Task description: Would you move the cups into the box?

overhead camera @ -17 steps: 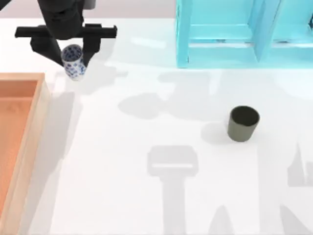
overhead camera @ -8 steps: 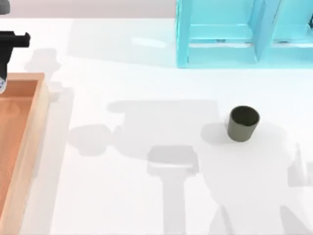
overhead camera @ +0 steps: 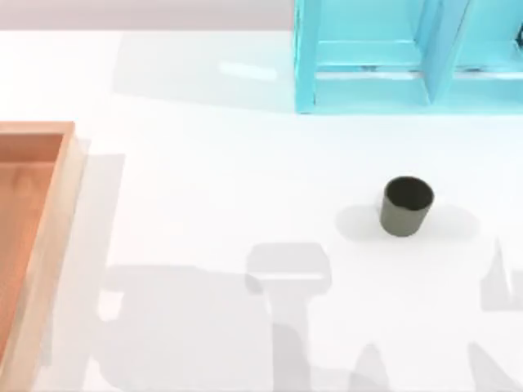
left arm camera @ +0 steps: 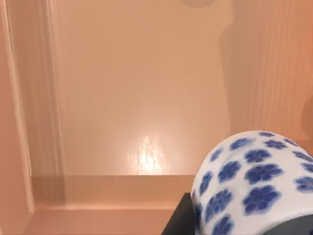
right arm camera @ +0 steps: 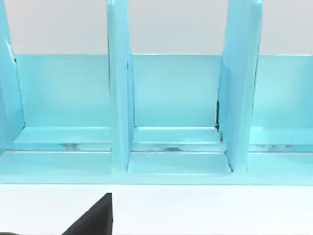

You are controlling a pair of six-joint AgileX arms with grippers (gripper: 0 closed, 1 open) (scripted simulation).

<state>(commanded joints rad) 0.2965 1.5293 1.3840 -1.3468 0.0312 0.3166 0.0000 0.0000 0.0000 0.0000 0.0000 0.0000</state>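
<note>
Rendered simulation tabletop, test-bench type, not a lived-in room. Evidence: plain white table (overhead camera: 245,180) with flat, textureless surface and soft-edged shadows across the lower half of the top view. Props are few and unrelated: turquoise shelf unit (overhead camera: 409,53) at upper right, light wooden box (overhead camera: 61,212) with orange-brown inside at the left edge, one dark olive-grey cup (overhead camera: 406,207) standing right of centre. Surfaces look uniformly clean and computer-generated.

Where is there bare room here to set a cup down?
Bare table runs from the box across to the olive cup. The box floor under the patterned cup is bare too. The shelf crowds the far right.
</note>
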